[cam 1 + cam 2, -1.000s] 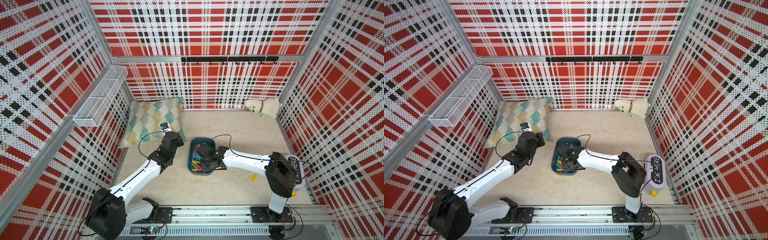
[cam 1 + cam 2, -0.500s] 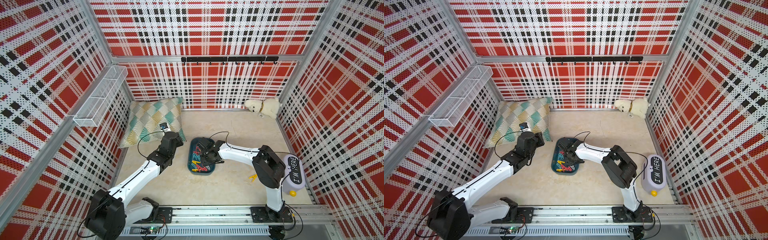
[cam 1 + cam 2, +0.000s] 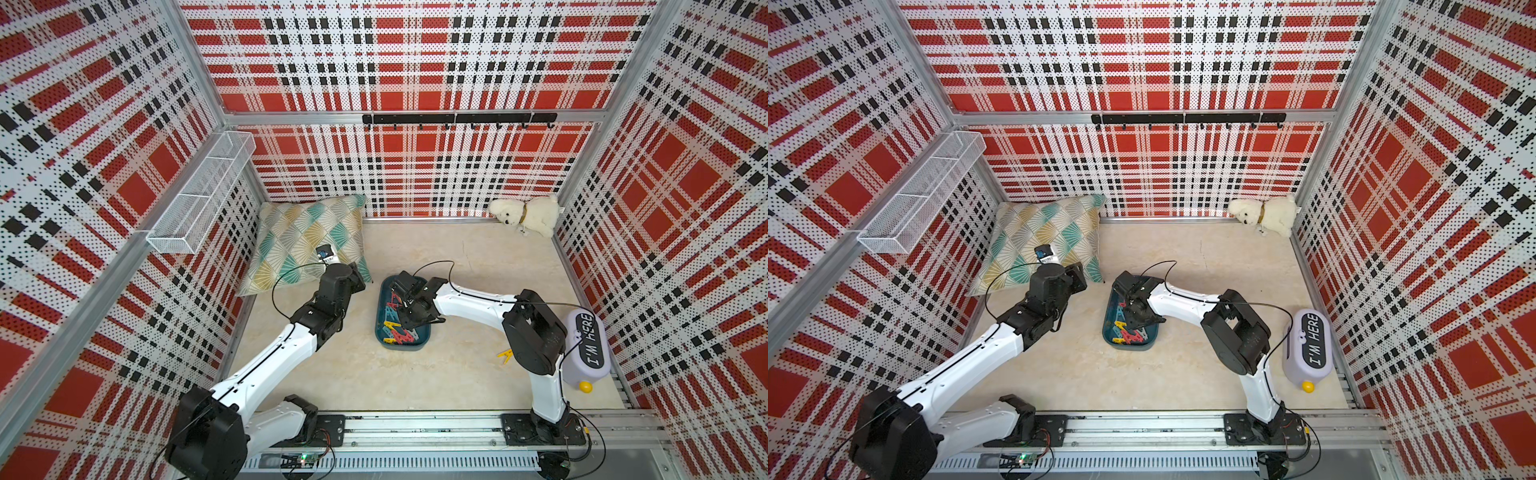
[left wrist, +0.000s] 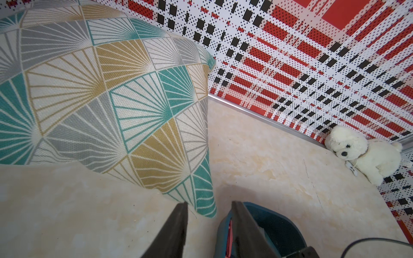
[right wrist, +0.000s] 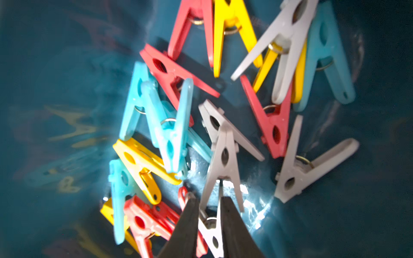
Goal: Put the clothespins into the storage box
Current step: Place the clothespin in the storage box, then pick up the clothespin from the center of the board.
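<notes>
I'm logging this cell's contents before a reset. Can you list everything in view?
shallow plastic storage box: one, dark teal, middle of the beige table.
small A-shaped plastic clothespins: over a dozen; red, yellow, light blue, grey; in the box.
loose clothespin: one, yellow, on the table right of the box.
fan-patterned pillow: one; teal, mustard, grey; back left corner.
plush dog: one, white, back right corner.
wire-mesh basket: one, white, left wall.
hook rail: one, black, back wall.
container lettered I'M HERE: one, lilac, yellow cap, right edge.
left gripper: one, black, open, empty, beside the box.
right gripper: one, black, over the box, grey clothespin between its jaws.
</notes>
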Action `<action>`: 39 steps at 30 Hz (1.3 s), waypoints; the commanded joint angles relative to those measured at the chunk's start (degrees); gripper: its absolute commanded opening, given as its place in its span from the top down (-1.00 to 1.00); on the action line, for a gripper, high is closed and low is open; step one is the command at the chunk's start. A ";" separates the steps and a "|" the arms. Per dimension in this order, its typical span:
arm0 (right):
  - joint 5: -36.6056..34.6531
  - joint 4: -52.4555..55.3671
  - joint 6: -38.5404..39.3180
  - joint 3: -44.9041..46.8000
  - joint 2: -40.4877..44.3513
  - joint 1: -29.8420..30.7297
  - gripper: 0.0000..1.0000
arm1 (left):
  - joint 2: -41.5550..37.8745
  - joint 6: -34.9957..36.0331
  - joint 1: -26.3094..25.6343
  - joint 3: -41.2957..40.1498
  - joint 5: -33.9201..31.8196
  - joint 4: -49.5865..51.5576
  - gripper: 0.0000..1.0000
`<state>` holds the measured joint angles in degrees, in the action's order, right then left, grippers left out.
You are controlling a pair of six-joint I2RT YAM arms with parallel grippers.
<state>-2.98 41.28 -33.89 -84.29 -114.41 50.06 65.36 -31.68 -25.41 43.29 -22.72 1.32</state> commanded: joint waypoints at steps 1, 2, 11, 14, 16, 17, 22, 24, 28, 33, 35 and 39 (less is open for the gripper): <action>-2.11 2.62 0.41 -1.29 4.45 -0.61 0.50 | -0.86 0.31 0.54 -0.24 0.00 -0.36 0.22; -2.63 3.05 0.33 -0.95 6.26 -1.05 0.50 | -0.85 0.30 0.56 -0.30 0.13 -0.44 0.22; -7.65 4.92 -5.39 20.91 29.08 -12.75 0.43 | -1.47 0.38 0.54 -1.39 1.26 -2.02 0.22; -7.42 5.58 -7.89 28.92 34.41 -14.67 0.42 | -0.97 0.73 0.38 -0.77 2.09 -2.03 0.22; -7.74 7.05 -10.64 33.29 37.27 -14.90 0.42 | -0.64 0.83 0.03 -0.54 2.09 -2.23 0.22; -7.42 7.32 -11.95 35.09 38.58 -14.91 0.42 | -0.61 0.83 -0.14 -0.70 2.07 -2.58 0.22; -6.30 9.26 -18.75 41.57 44.89 -14.91 0.40 | 0.58 1.00 -1.26 -1.62 1.91 -4.39 0.22; -6.65 9.59 -20.44 43.05 46.51 -14.91 0.36 | 1.21 1.09 -1.40 -1.70 1.80 -4.56 0.22; -7.46 8.59 -24.26 46.42 47.63 -14.91 0.35 | 1.66 0.95 -1.44 -2.50 2.21 -6.18 0.22; -7.62 5.39 -28.50 48.17 47.58 -14.91 0.34 | 1.82 0.89 -1.45 -2.86 2.66 -7.01 0.22; -8.46 5.65 -29.52 48.07 47.75 -14.91 0.32 | 1.74 0.83 -1.43 -3.03 2.85 -7.17 0.22; -8.45 6.35 -29.96 48.07 47.60 -14.99 0.29 | 1.37 0.92 -1.35 -3.64 2.68 -7.65 0.22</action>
<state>-10.09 48.03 -61.76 -36.01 -67.20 35.07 66.98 -31.44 -26.68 40.60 -20.47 -4.67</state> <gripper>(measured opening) 0.350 0.390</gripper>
